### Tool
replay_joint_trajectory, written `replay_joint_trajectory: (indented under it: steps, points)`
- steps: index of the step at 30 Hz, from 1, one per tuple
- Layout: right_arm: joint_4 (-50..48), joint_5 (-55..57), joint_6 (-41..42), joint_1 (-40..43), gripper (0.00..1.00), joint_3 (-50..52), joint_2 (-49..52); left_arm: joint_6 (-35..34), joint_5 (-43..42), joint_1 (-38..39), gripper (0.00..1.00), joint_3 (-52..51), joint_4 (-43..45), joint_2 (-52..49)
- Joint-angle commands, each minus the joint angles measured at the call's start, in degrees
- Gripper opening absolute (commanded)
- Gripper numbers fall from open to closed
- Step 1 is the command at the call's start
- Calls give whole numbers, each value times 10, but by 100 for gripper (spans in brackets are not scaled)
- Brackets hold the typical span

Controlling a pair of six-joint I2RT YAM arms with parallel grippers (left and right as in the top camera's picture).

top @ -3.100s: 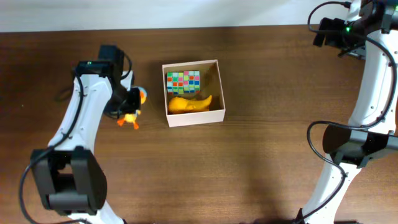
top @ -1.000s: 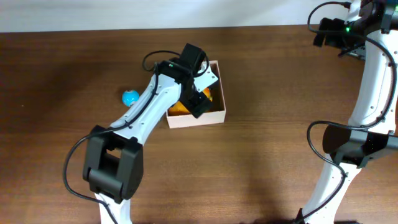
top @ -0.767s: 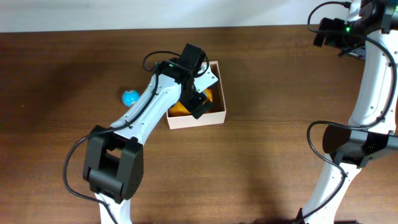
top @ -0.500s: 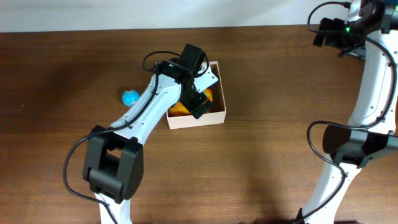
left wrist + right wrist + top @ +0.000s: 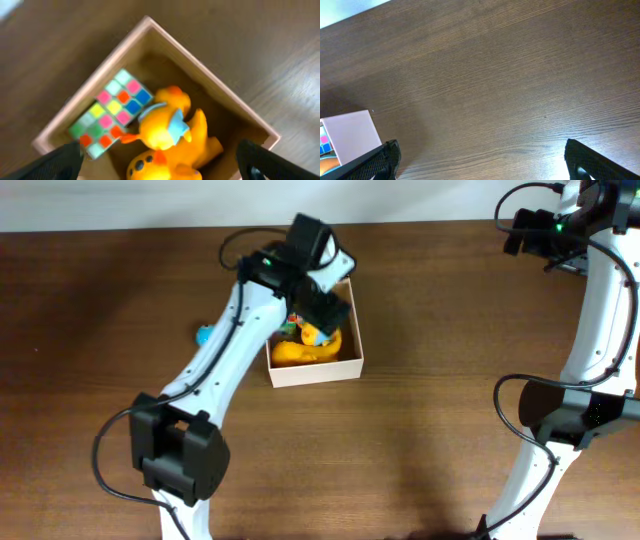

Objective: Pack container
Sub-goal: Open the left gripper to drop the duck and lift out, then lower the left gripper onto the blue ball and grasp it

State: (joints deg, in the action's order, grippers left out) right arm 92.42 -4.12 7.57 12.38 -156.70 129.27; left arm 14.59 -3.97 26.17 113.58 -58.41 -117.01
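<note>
Above the container | left tool spread wide, holding nothing | right tool equally wide and empty, well off to the container's right | container judged light, thin-walled, crushable; pinch one wall mid-rim

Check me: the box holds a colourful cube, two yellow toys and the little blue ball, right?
Not the blue ball: the overhead view shows it on the table left of the box. The cube and two yellow toys are inside.
</note>
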Motion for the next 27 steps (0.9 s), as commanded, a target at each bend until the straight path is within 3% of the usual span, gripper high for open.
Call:
replay_joint_trajectory:
  steps: [1, 4, 8, 14, 27]
  points:
    - [0, -2, 4, 0, 99, -9, -15, -63, 8, -33, 99, 57, -39, 0]
    - [0, -2, 4, 0, 99, -9, -15, -67, 8, -65, 99, 81, -90, 0]
    - [0, -2, 4, 0, 99, -9, -15, -170, 8, -135, 99, 87, -134, 0]
    - [0, -2, 4, 0, 99, -9, -15, -266, 8, -226, 99, 87, -161, 0]
    - [0, -2, 4, 0, 99, -9, -15, -270, 66, -267, 99, 33, -171, -4]
